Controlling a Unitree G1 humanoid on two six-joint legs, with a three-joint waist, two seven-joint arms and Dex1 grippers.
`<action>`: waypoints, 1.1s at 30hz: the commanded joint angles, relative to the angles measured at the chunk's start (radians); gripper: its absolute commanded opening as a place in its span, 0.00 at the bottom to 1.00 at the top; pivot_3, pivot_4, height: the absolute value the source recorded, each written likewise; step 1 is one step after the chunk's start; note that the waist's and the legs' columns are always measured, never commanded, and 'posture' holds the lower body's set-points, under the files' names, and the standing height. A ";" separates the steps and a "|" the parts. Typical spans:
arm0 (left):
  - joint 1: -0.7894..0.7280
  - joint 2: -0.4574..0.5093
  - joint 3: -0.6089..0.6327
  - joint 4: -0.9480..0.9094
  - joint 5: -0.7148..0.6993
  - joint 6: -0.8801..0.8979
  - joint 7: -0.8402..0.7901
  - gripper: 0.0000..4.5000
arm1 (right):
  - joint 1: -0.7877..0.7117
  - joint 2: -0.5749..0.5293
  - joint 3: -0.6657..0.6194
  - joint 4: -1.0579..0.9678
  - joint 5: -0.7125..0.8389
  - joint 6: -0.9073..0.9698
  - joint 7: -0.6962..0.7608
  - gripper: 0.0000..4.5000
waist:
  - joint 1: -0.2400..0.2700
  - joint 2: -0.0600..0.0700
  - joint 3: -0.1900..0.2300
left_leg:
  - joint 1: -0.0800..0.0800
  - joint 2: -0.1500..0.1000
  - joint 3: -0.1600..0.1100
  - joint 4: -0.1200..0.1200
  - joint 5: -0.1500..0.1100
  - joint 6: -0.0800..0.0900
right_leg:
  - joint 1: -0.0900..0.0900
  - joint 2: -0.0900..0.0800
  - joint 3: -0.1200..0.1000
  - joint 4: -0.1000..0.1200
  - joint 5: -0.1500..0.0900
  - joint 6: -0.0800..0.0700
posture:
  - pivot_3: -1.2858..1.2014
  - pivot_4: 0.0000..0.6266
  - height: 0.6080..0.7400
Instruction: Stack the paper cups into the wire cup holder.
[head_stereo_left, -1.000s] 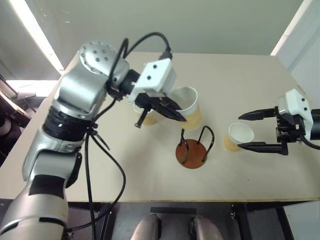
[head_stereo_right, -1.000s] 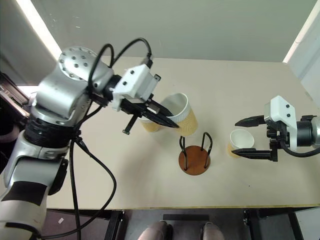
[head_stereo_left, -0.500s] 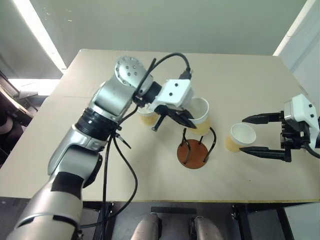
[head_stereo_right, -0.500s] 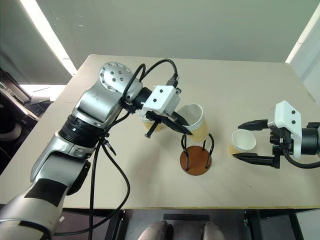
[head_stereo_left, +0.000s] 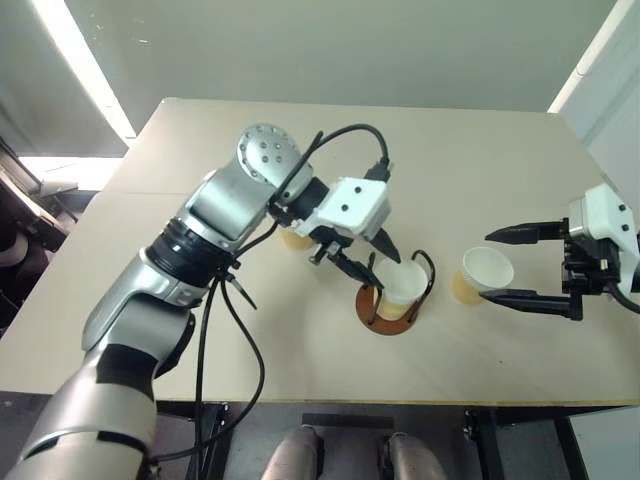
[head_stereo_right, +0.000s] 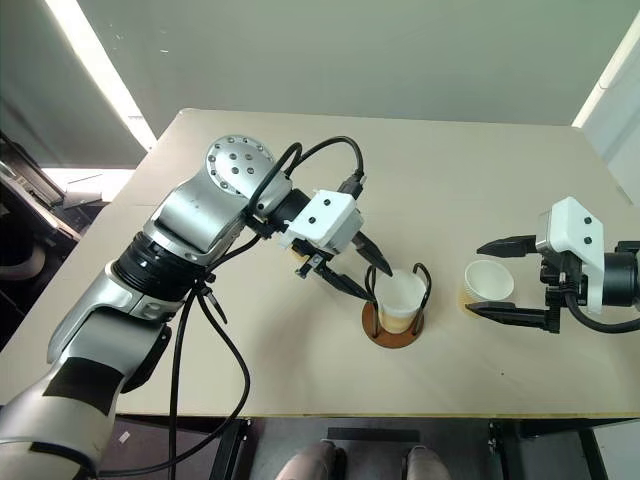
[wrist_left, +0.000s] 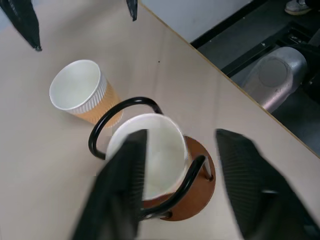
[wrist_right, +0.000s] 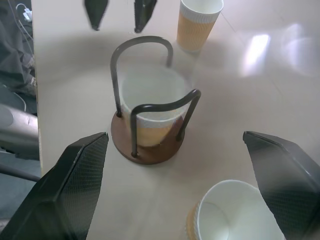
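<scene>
One paper cup (head_stereo_left: 404, 284) stands upright inside the wire cup holder (head_stereo_left: 373, 313), between its two black loops on the reddish-brown disc. My left gripper (head_stereo_left: 370, 260) hovers just above and behind it, open, its fingers clear of the cup. A second paper cup (head_stereo_left: 486, 272) stands on the table to the right, between the open fingers of my right gripper (head_stereo_left: 485, 265), which do not touch it. A third paper cup (wrist_right: 197, 20) stands behind the holder, mostly hidden by my left hand in the eye views.
The beige table (head_stereo_left: 480, 150) has open room at the back and at the front right. Its front edge (head_stereo_left: 330, 402) lies in front of the holder. The right gripper sits near the table's right edge.
My left gripper brought its cup down and to the right over the holder, then opened; the cup now sits between the loops. The right gripper and its cup have not moved.
</scene>
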 joint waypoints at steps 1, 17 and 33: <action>-0.017 -0.010 0.051 -0.011 0.011 0.003 -0.015 0.82 | -0.035 -0.042 0.044 0.001 -0.044 0.029 -0.049 1.00 | 0.000 0.000 0.000 | 0.000 0.000 0.000 0.000 0.000 0.000 | 0.000 0.000 0.000 0.000 0.000 0.000 | 0.52 0.24 1.00; 0.124 0.191 0.314 -0.015 -0.083 0.154 -0.034 0.99 | -0.099 -0.114 0.297 0.064 -0.276 -0.005 -0.063 1.00 | -0.002 0.000 0.000 | 0.000 0.000 0.000 0.000 0.000 0.000 | 0.000 0.000 0.000 0.000 0.000 0.000 | 0.52 0.24 1.00; 0.297 0.297 0.400 -0.157 -0.083 0.204 0.060 1.00 | -0.231 -0.055 0.510 0.207 -0.485 -0.152 0.041 0.71 | -0.004 0.000 0.000 | 0.000 0.000 0.000 0.002 0.000 0.002 | -0.001 0.000 0.000 -0.001 0.000 0.000 | 0.52 0.24 1.00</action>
